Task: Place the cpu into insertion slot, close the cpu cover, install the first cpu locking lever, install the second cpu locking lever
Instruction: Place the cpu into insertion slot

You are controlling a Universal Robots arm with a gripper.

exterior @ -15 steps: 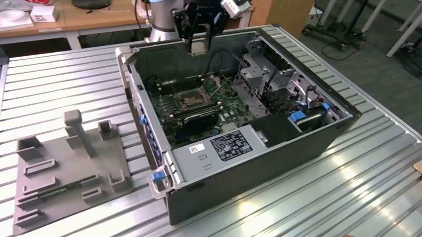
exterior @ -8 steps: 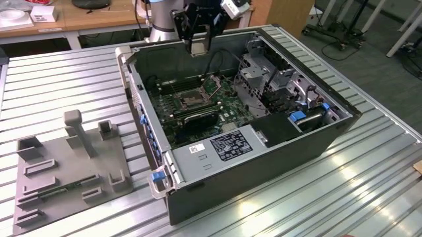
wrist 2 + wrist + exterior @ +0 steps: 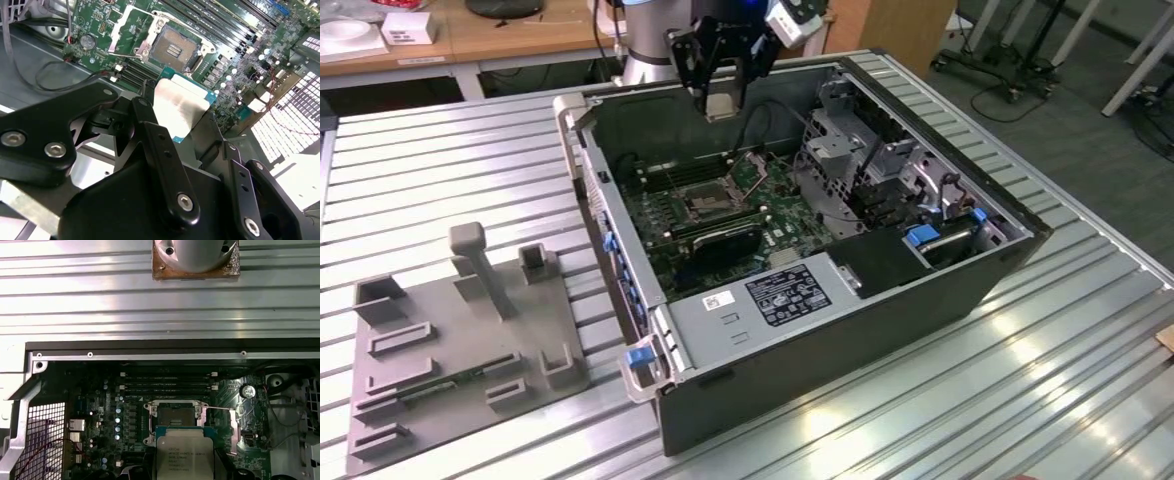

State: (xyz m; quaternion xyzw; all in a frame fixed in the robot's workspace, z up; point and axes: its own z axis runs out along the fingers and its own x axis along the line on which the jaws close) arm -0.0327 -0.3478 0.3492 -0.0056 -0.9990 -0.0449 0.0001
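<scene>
The gripper [image 3: 719, 98] is hanging above the open computer case [image 3: 961, 290], close to its far wall. It is clamping the cpu [image 3: 182, 102] between its two black fingers [image 3: 150, 135]. The fingers are closed only as far as the chip's width, pressing on two opposite edges. The cpu is sticking out past the fingertips, with its pale metal face showing in both wrist views.

The insertion slot [image 3: 175, 48] is sitting below the gripper and a little beyond the fingertips, on the green circuit board [image 3: 235, 60]. The cpu is hanging in the air well clear of it. The slot is lying uncovered, with its dark centre and silvery rim showing. The cpu cover [image 3: 116, 34] is standing swung open just beside the slot, between it and a round coin battery [image 3: 87, 41].

A grey tray of holders [image 3: 454, 340] is resting on the ribbed metal table [image 3: 1067, 380], well apart from the gripper, toward the exterior view's left.
</scene>
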